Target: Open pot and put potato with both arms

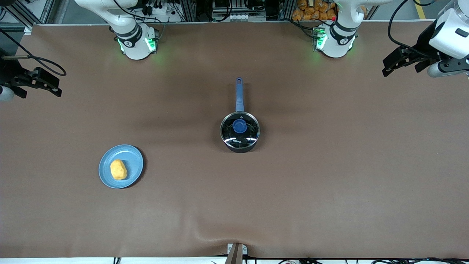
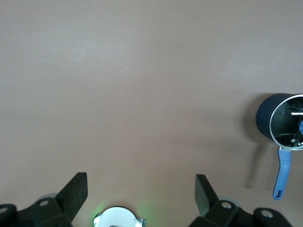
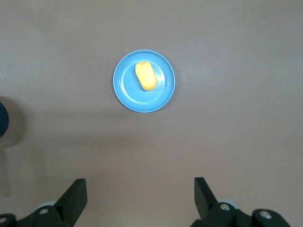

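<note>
The lidded saucepan (image 1: 240, 132) is set mid-table; the potato (image 1: 118, 169) lies on a blue plate (image 1: 133, 161), roughly centred. The left gripper (image 2: 142, 194) and right gripper (image 3: 140, 196) are held spread, empty, high over the table ends.

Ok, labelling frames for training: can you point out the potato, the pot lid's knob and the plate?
potato (image 1: 118, 169), front view, middle of its top.
knob (image 1: 239, 126), front view, centre of the blue knob.
plate (image 1: 134, 157), front view, bare rim area.
</note>
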Controlling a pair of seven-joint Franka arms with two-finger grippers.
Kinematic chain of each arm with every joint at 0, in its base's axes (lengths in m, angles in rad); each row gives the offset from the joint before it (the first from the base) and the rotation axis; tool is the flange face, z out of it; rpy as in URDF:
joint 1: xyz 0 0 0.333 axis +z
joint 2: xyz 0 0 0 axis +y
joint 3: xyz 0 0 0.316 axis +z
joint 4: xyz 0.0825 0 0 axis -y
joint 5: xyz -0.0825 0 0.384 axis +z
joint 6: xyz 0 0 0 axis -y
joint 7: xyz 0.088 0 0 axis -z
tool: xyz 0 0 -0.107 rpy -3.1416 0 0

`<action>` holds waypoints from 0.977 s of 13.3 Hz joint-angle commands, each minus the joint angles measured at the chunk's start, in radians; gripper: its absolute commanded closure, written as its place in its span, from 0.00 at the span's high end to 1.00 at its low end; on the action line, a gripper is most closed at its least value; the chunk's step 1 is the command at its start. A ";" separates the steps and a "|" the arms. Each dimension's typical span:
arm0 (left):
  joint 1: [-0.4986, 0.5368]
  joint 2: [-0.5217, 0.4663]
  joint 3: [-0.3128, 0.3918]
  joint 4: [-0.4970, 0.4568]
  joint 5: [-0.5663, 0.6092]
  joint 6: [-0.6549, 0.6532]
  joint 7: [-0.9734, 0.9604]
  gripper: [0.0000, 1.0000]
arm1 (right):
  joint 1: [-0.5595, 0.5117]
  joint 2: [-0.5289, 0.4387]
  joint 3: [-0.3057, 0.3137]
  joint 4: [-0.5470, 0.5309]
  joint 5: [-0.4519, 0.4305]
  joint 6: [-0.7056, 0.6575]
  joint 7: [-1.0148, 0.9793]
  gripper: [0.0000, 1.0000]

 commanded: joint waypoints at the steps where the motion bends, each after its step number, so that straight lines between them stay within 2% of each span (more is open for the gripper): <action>1: -0.002 0.047 -0.010 0.045 -0.007 -0.021 0.015 1.00 | -0.011 0.051 0.011 0.003 -0.005 0.011 -0.004 1.00; 3: -0.034 0.073 -0.021 0.047 -0.033 0.003 -0.004 1.00 | -0.014 0.083 0.011 0.003 0.003 0.049 -0.005 1.00; 5: -0.071 0.118 -0.061 0.045 -0.026 0.055 -0.029 1.00 | -0.012 0.105 0.011 0.003 0.002 0.080 -0.005 1.00; 10: -0.080 0.254 -0.229 0.047 -0.020 0.219 -0.231 1.00 | -0.023 0.195 0.011 0.003 0.002 0.223 -0.004 1.00; 13: -0.083 0.335 -0.316 0.047 -0.023 0.308 -0.326 1.00 | -0.026 0.293 0.009 0.001 0.002 0.318 -0.004 1.00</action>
